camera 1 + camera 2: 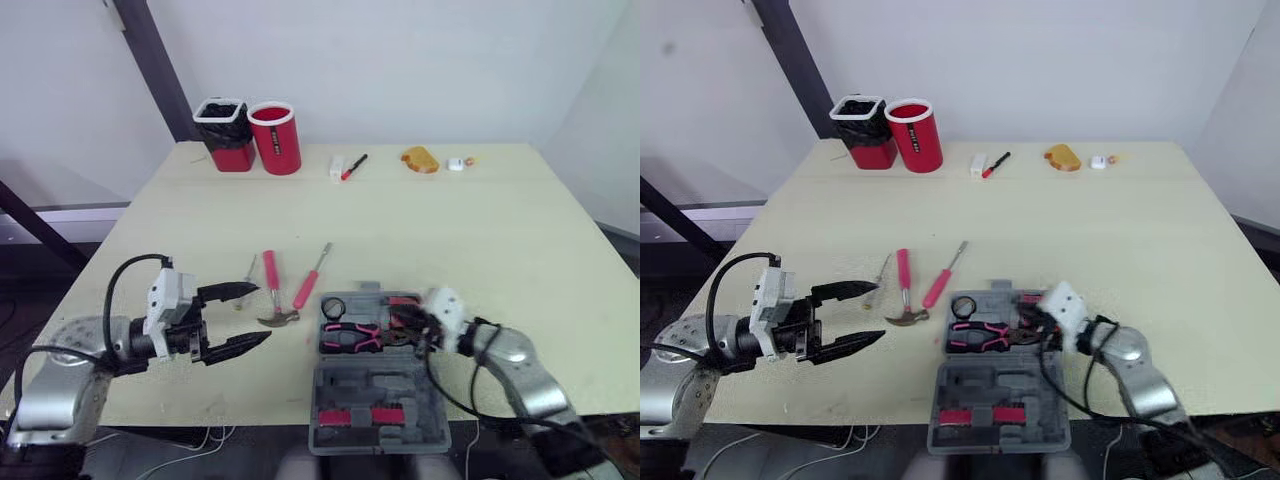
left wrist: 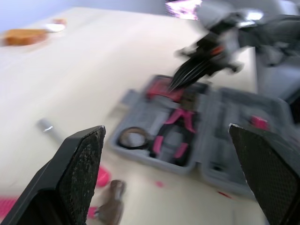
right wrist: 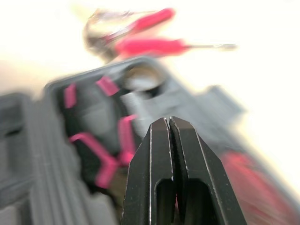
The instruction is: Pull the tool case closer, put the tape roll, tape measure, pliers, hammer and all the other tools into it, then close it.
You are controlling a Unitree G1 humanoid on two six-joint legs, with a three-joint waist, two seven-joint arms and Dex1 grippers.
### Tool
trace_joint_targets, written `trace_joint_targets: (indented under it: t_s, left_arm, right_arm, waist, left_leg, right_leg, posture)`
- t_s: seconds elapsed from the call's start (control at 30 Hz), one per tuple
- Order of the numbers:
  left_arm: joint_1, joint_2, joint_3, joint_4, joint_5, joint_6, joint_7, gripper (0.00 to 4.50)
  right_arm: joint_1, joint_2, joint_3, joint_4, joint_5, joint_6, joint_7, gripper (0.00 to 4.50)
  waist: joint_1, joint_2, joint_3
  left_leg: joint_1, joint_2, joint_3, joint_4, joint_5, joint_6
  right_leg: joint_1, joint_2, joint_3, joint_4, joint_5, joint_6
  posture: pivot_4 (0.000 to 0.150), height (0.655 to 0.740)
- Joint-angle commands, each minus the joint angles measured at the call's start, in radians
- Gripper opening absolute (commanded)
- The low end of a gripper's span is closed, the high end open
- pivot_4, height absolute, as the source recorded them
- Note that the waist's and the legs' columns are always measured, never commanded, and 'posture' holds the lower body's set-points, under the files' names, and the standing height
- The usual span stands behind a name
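Tool case lies open at bottom centre of frame, w/ pliers & tape roll in its far half. R gripper, clenched pad to pad, is over that half's right side. L gripper, lower left, is released & spread wide, tips just left of hammer, w/ pink screwdriver alongside on table; further back, upper left, two red bins.
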Motion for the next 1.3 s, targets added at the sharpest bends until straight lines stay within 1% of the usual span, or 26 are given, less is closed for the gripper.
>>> trace_joint_targets:
  t_s: [0.03,0.13,0.3,0.33,0.37,0.43,0.47,0.53,0.6,0.63,0.67,0.8,1.07,1.3]
  left_arm:
    - [0.035,-0.02,0.087,-0.019,-0.03,0.016,0.076,4.5]
    - [0.099,-0.064,0.138,0.001,-0.001,-0.01,0.14,4.5]
    - [0.17,-0.115,0.18,0.052,0.033,-0.061,0.197,4.5]
    - [0.179,-0.123,0.187,0.069,0.042,-0.074,0.209,4.5]
    - [0.185,-0.129,0.193,0.079,0.048,-0.08,0.219,4.5]
    - [0.196,-0.138,0.202,0.093,0.049,-0.088,0.231,4.5]
    - [0.204,-0.146,0.202,0.098,0.047,-0.09,0.237,4.5]
    - [0.219,-0.157,0.19,0.11,0.061,-0.108,0.238,4.5]
    - [0.233,-0.162,0.183,0.104,0.069,-0.115,0.237,4.5]
    - [0.239,-0.164,0.183,0.097,0.068,-0.115,0.239,4.5]
    - [0.245,-0.165,0.185,0.09,0.067,-0.115,0.243,4.5]
    - [0.251,-0.17,0.194,0.092,0.065,-0.114,0.257,4.5]
    - [0.289,-0.167,0.201,0.079,0.058,-0.118,0.25,4.5]
    - [0.293,-0.161,0.185,0.066,0.055,-0.112,0.237,4.5]
  right_arm:
    - [0.079,-0.029,-0.135,-0.062,0.091,-0.065,-0.007,0.09]
    - [0.175,-0.062,-0.276,-0.053,0.196,-0.053,0.015,0.09]
    - [0.263,-0.097,-0.414,0.017,0.268,-0.081,0.036,0.09]
    - [0.279,-0.105,-0.432,0.039,0.268,-0.092,0.045,0.32]
    - [0.293,-0.113,-0.448,0.054,0.273,-0.102,0.055,0.61]
    - [0.319,-0.121,-0.475,0.071,0.284,-0.114,0.066,1.33]
    - [0.338,-0.122,-0.492,0.078,0.301,-0.119,0.08,1.95]
    - [0.373,-0.117,-0.516,0.093,0.327,-0.131,0.104,2.75]
    - [0.403,-0.112,-0.524,0.107,0.336,-0.15,0.126,3.87]
    - [0.413,-0.109,-0.529,0.113,0.342,-0.155,0.131,4.34]
    - [0.42,-0.107,-0.534,0.119,0.348,-0.158,0.133,4.43]
    - [0.442,-0.11,-0.539,0.148,0.346,-0.171,0.14,4.43]
    - [0.479,-0.126,-0.544,0.134,0.366,-0.167,0.181,4.43]
    - [0.484,-0.132,-0.512,0.126,0.346,-0.179,0.206,4.43]
  waist:
    - [0.0,-0.001,0.002]
    - [-0.002,0.0,0.003]
    - [-0.001,-0.002,0.004]
    - [-0.001,-0.002,0.004]
    - [-0.001,-0.002,0.004]
    - [0.0,-0.003,0.004]
    - [0.001,-0.002,0.004]
    - [0.001,-0.002,0.004]
    - [0.001,-0.003,0.004]
    - [0.001,-0.003,0.004]
    - [0.001,-0.003,0.004]
    - [0.001,-0.003,0.004]
    - [0.001,-0.003,0.004]
    - [0.001,-0.003,0.004]
  left_leg:
    - [0.0,0.0,0.0,0.0,0.0,0.0]
    - [0.001,0.0,0.001,-0.001,0.0,0.0]
    - [0.003,0.0,0.002,0.001,0.0,0.0]
    - [0.003,0.0,0.002,0.001,0.0,0.0]
    - [0.003,0.0,0.002,0.001,0.0,0.0]
    - [0.003,0.0,0.002,0.001,0.0,0.0]
    - [0.003,0.0,0.002,0.001,0.0,0.0]
    - [0.003,0.0,0.002,0.001,0.0,0.0]
    - [0.002,0.0,0.002,0.001,0.0,0.0]
    - [0.002,0.0,0.002,0.001,0.0,0.0]
    - [0.002,0.0,0.002,0.001,0.0,0.0]
    - [0.003,0.0,0.001,0.001,0.0,0.0]
    - [0.003,0.001,0.001,0.001,0.0,0.0]
    - [0.003,0.001,0.001,0.001,0.0,0.0]
  right_leg:
    - [0.0,0.0,0.0,0.0,0.0,0.0]
    - [0.001,0.0,0.001,-0.001,-0.002,-0.003]
    - [0.002,0.0,0.001,-0.001,-0.002,-0.004]
    - [0.002,0.0,0.001,0.0,-0.003,-0.003]
    - [0.002,0.0,0.0,0.0,-0.003,-0.003]
    - [0.002,0.0,0.001,0.0,-0.003,-0.004]
    - [0.002,0.0,0.001,0.0,-0.003,-0.004]
    - [0.002,0.0,0.001,0.0,-0.003,-0.004]
    - [0.002,0.0,0.001,-0.001,-0.003,-0.004]
    - [0.002,0.0,0.001,-0.001,-0.003,-0.004]
    - [0.002,-0.001,0.001,-0.001,-0.003,-0.004]
    - [0.002,-0.001,0.001,0.0,-0.003,-0.003]
    - [0.002,-0.001,0.002,-0.001,-0.003,-0.004]
    - [0.002,-0.001,0.002,-0.001,-0.003,-0.004]
  posture:
    - [0.15,0.7371]
    - [0.15,0.7371]
    - [0.15,0.7371]
    - [0.15,0.7371]
    - [0.15,0.7371]
    - [0.15,0.7371]
    - [0.15,0.7371]
    - [0.15,0.7371]
    - [0.15,0.7371]
    - [0.15,0.7371]
    - [0.15,0.7371]
    - [0.15,0.7371]
    - [0.15,0.7371]
    - [0.15,0.7371]
